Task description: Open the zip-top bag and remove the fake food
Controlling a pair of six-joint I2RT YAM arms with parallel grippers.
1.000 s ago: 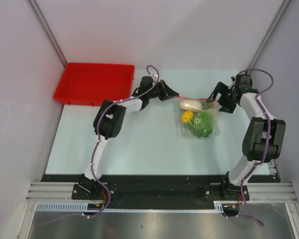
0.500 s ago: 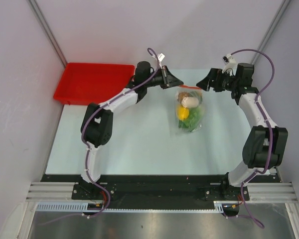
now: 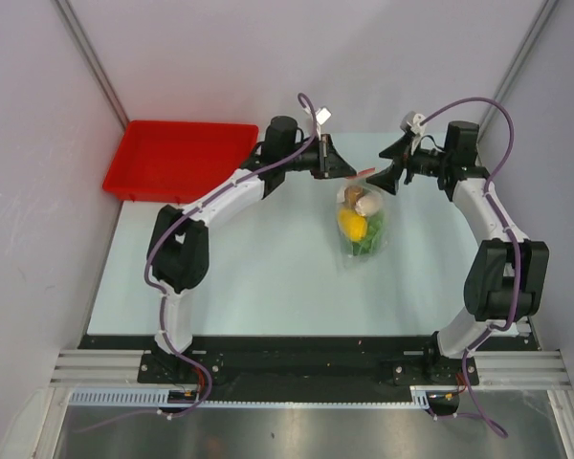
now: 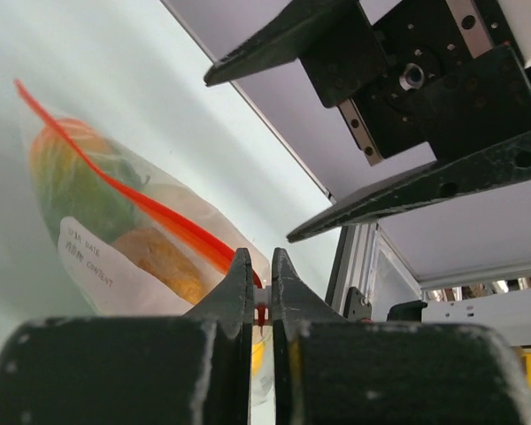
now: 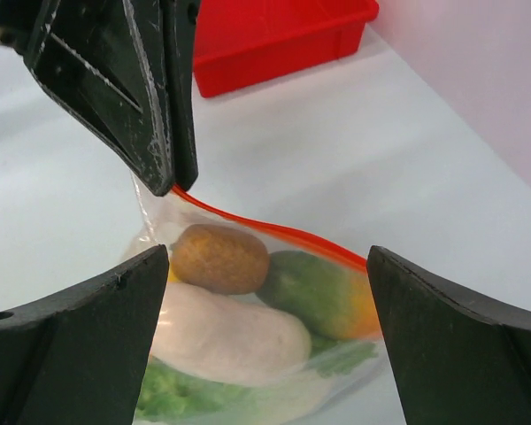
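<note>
The zip-top bag (image 3: 363, 228) hangs by one corner of its red-orange zip strip (image 5: 274, 232), its lower end on the table. My left gripper (image 3: 352, 172) is shut on that corner (image 4: 261, 305). The strip looks closed along its length. Through the clear plastic I see the fake food: a brown piece (image 5: 219, 258), a white radish (image 5: 230, 336), a green-orange mango (image 5: 326, 294), lettuce (image 5: 173, 396) and a yellow piece (image 3: 352, 225). My right gripper (image 3: 386, 176) stands wide open just right of the bag's top, facing it, touching nothing; its fingers (image 4: 398, 195) show opposite the left jaws.
A red tray (image 3: 177, 158) sits at the table's back left corner, behind the left arm. The pale table (image 3: 249, 277) spreads in front of the bag. Grey walls stand close on both sides and behind.
The bag went from lying flat to hanging from the left gripper, and shifted left and back. Both grippers rose and drew closer together; the right one stayed open.
</note>
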